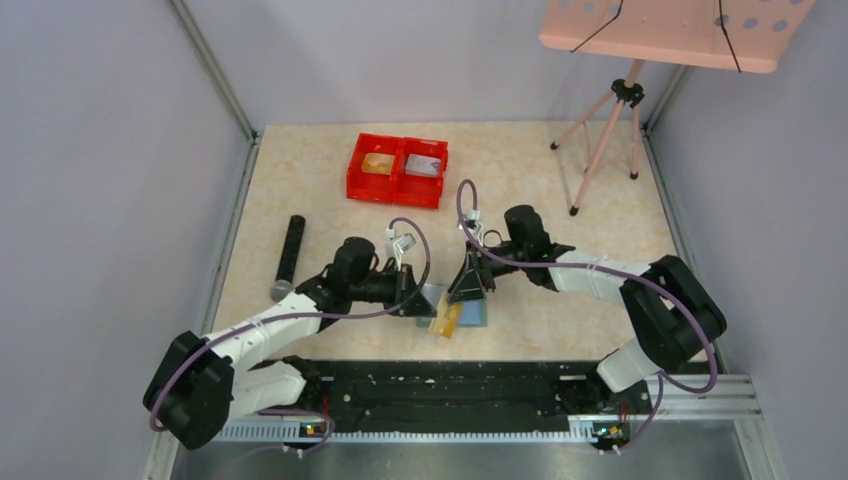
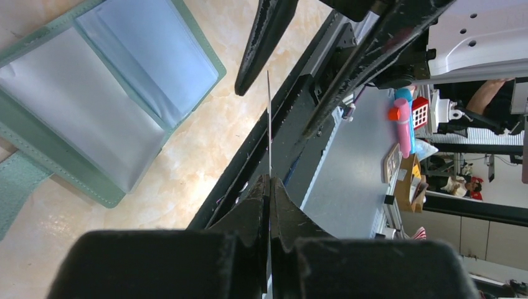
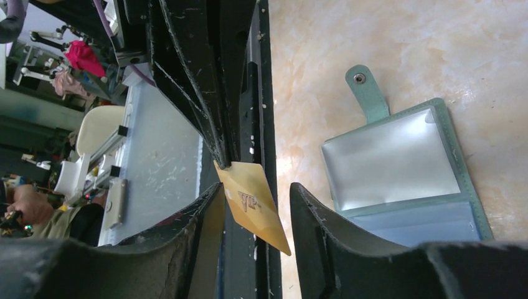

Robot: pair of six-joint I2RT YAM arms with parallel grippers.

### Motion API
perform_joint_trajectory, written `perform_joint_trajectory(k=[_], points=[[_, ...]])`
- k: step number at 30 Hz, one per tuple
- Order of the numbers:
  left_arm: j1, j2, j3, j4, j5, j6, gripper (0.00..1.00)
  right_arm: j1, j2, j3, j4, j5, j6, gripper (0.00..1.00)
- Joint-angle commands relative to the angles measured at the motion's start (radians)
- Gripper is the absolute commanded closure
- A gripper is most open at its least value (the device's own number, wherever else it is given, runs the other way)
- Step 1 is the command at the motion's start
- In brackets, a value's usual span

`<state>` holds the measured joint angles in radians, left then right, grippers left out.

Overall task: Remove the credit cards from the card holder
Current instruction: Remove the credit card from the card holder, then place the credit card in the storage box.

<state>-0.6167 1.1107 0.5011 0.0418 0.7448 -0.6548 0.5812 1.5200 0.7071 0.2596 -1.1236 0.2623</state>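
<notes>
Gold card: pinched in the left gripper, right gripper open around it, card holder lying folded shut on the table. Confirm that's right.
One thing is wrong: the card holder lies open, not folded shut; the right wrist view shows its pale inner pockets and tab. The rest stands: left gripper pinching the gold card, right gripper open around it.

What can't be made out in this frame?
Sage-green folding card holder: mostly covered by both arms in the top view; pocket glare in wrist views hides any remaining cards.
Gold-yellow credit card: edge-on in the left wrist view, face unseen there.
Red double plastic bin: contents too small in the top view.
</notes>
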Motion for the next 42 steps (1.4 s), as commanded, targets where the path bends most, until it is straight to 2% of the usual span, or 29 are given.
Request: perform_joint_trajectory(k=[1, 4, 6, 10, 14, 18, 26, 32, 36, 42], points=[[0.003, 0.006, 0.047, 0.035, 0.017, 0.027, 1.00, 0.010, -0.005, 0.000, 0.028, -0.020, -0.031, 0.67], [0.003, 0.009, 0.058, 0.015, -0.015, 0.025, 1.00, 0.010, -0.033, -0.023, 0.083, -0.009, 0.014, 0.89], [0.010, 0.012, 0.075, 0.008, -0.024, 0.016, 0.91, 0.008, -0.056, -0.035, 0.130, 0.020, 0.076, 0.99], [0.052, 0.002, 0.110, 0.015, -0.027, -0.007, 0.72, -0.004, -0.120, -0.047, 0.190, 0.145, 0.234, 1.00], [0.104, -0.014, 0.144, 0.020, -0.049, -0.016, 0.59, -0.027, -0.206, -0.117, 0.366, 0.238, 0.464, 1.00], [0.145, -0.029, 0.157, 0.058, -0.059, -0.058, 0.47, -0.036, -0.311, -0.157, 0.376, 0.374, 0.556, 1.00], [0.154, 0.028, 0.094, 0.431, 0.049, -0.266, 0.42, -0.036, -0.429, -0.256, 0.524, 0.594, 0.743, 1.00], [0.151, 0.061, 0.044, 0.601, 0.067, -0.361, 0.40, -0.036, -0.488, -0.298, 0.490, 0.727, 0.747, 1.00], [0.147, 0.064, 0.017, 0.657, 0.054, -0.377, 0.38, -0.036, -0.551, -0.340, 0.487, 0.818, 0.776, 1.00], [0.133, 0.102, 0.026, 0.684, 0.054, -0.394, 0.40, -0.037, -0.578, -0.370, 0.517, 0.853, 0.834, 1.00]])
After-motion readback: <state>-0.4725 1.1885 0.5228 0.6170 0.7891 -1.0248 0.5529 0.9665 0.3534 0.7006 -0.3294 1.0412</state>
